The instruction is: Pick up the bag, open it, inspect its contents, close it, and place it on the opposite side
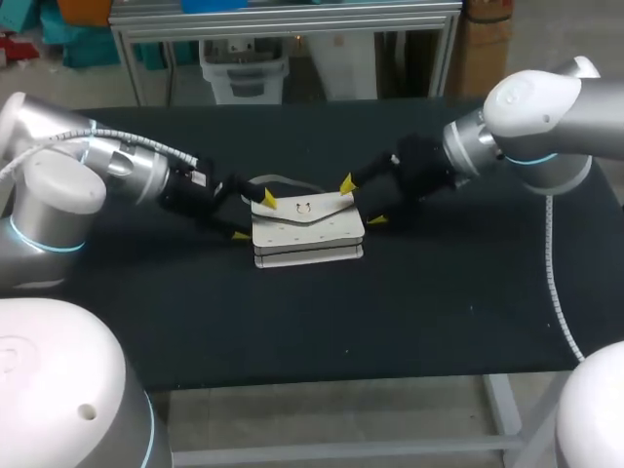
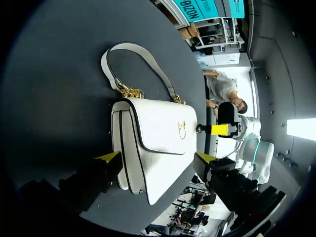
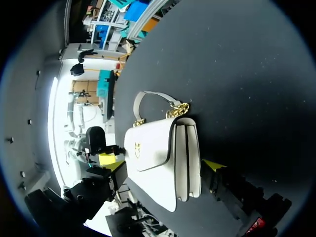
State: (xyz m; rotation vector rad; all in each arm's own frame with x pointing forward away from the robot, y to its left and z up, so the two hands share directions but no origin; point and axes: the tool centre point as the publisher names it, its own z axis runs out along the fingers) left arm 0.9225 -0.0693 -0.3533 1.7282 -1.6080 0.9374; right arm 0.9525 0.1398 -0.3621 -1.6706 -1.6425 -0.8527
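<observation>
The white handbag (image 1: 307, 230) lies flat, flap closed, mid-way across the black table (image 1: 439, 302), while the left gripper (image 1: 254, 216) and right gripper (image 1: 362, 202) each straddle one end, fingers spread unclamped, having just released it.

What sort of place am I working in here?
Likely a robotics lab workbench: a black table, with my left hand and right hand flanking a white handbag.
</observation>
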